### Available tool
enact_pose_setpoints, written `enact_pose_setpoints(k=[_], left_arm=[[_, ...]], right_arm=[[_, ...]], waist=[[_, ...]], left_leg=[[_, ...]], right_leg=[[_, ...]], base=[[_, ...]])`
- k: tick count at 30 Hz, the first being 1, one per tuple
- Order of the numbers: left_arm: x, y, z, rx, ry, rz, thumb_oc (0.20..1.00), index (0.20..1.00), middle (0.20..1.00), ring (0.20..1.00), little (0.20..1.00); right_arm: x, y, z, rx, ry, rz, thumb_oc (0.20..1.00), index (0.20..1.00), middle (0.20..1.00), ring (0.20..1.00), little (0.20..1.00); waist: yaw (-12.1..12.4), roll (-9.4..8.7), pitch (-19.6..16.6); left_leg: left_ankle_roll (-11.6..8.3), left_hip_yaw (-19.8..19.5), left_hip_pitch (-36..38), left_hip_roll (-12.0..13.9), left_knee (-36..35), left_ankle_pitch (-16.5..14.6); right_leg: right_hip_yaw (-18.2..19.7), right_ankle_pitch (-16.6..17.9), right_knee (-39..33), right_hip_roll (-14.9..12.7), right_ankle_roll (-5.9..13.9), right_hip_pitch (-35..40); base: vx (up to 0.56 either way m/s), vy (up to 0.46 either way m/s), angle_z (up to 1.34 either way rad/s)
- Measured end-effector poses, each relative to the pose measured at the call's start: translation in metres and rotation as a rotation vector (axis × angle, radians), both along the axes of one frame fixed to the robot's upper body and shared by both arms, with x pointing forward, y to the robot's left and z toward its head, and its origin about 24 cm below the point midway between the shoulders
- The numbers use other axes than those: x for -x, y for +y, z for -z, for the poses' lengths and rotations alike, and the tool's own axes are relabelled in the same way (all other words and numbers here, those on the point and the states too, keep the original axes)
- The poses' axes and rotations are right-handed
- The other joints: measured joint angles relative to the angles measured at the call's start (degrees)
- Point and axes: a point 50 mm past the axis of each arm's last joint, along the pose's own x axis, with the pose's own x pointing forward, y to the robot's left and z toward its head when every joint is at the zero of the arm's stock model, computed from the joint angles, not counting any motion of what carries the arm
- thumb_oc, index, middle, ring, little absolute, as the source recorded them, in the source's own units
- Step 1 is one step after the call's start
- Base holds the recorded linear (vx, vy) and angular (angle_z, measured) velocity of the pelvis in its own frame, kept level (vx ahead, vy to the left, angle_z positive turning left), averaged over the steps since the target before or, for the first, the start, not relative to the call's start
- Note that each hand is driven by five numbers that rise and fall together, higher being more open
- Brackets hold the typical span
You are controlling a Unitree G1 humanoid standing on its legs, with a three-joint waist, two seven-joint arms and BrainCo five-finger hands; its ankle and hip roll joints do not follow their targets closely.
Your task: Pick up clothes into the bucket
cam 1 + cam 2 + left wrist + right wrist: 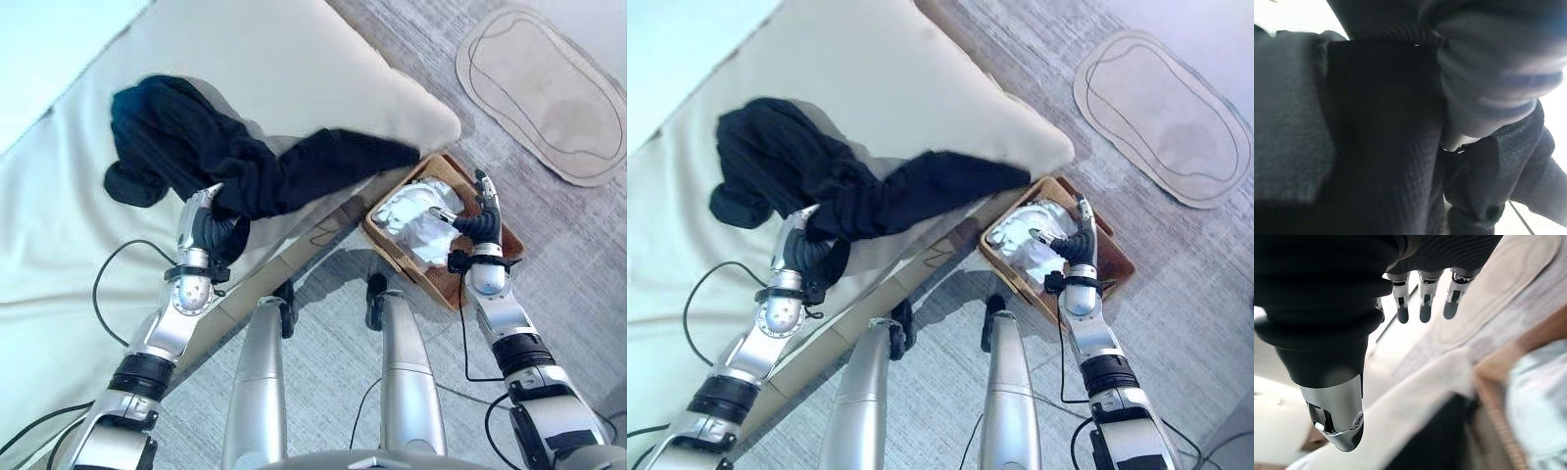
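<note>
The dark garment [245,166] looks soft, limp and light, a ribbed knit draped across the cream cushion [323,69] from upper left to centre, 1 end reaching almost to the basket [490,269] at centre right; bunching a thick fold should hold better than a thin edge. The left hand [201,220] is raised into the cloth, fingers buried (grip impossible to tell); the right hand [480,211] hovers over the basket, which holds white cloth [416,220], fingers straight and empty.

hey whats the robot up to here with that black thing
The robot is clearing clothes into a basket. Its left hand is gripping a dark garment that lies across the cream sofa cushion, one end trailing toward the brown basket on the floor. The basket already holds white clothes. The right hand hovers over the basket, fingers relaxed and holding nothing.
</note>
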Motion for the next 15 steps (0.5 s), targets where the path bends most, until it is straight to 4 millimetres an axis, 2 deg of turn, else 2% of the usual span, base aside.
enact_pose_setpoints(k=[2, 6, 10, 12, 13, 15], left_arm=[[0.006, -0.01, -0.004, 0.053, 0.0, 0.086, 0.2, 0.2, 0.2, 0.2, 0.2], [0.007, -0.022, -0.007, 0.082, 0.004, 0.182, 0.2, 0.2, 0.2, 0.2, 0.2], [0.011, -0.029, -0.015, 0.151, 0.013, 0.289, 0.2, 0.2, 0.2, 0.2, 0.2], [0.013, -0.032, -0.02, 0.153, 0.006, 0.323, 0.2, 0.2, 0.2, 0.2, 0.2], [0.016, -0.033, -0.026, 0.146, 0.014, 0.375, 0.2, 0.2, 0.2, 0.2, 0.2], [0.019, -0.034, -0.035, 0.156, -0.013, 0.426, 0.2, 0.2, 0.2, 0.2, 0.2]], right_arm=[[0.0, 0.004, 0.001, 0.006, 0.001, -0.02, 1.0, 1.0, 1.0, 1.0, 1.0], [0.001, 0.008, 0.0, 0.06, -0.003, -0.05, 1.0, 1.0, 1.0, 1.0, 1.0], [0.008, 0.028, -0.02, 0.393, -0.053, -0.248, 1.0, 1.0, 1.0, 1.0, 1.0], [0.009, 0.034, -0.025, 0.451, -0.072, -0.296, 1.0, 1.0, 1.0, 1.0, 1.0], [0.012, 0.044, -0.026, 0.546, -0.063, -0.382, 1.0, 1.0, 1.0, 1.0, 1.0], [0.015, 0.052, -0.027, 0.585, -0.084, -0.448, 1.0, 1.0, 1.0, 1.0, 1.0]], waist=[[-0.2, -0.02, 0.1], [-0.3, 0.0, 0.3], [-0.3, -0.02, 1.2], [-0.2, -0.07, 1.3], [-0.1, -0.08, 1.3], [0.0, -0.21, 1.1]], left_leg=[[-0.07, -0.3, 4.2, -0.6, -4.8, 1.8], [-0.02, -0.4, 9.6, -0.7, -9.7, 3.4], [-0.26, -0.6, 17.5, -1.0, -17.2, 6.6], [-0.45, -1.2, 20.1, -1.0, -19.6, 7.1], [-0.56, -1.6, 23.3, -0.9, -23.0, 8.6], [-0.56, -1.7, 26.4, -0.8, -25.6, 9.2]], right_leg=[[-1.0, 1.1, -4.1, -0.4, 0.24, 4.1], [-2.2, 2.7, -9.0, -0.5, 0.65, 9.8], [-3.8, 5.1, -15.7, -0.4, 1.14, 17.7], [-4.6, 5.2, -17.9, -0.4, 1.29, 20.4], [-5.6, 6.2, -20.6, -0.1, 1.52, 23.7], [-5.9, 6.5, -22.4, 0.0, 1.49, 26.4]], base=[[0.01, -0.01, 0.12], [0.02, -0.011, 0.0], [0.07, -0.038, 0.04], [0.08, -0.033, 0.13], [0.05, -0.021, 0.11], [0.1, -0.041, 0.04]])
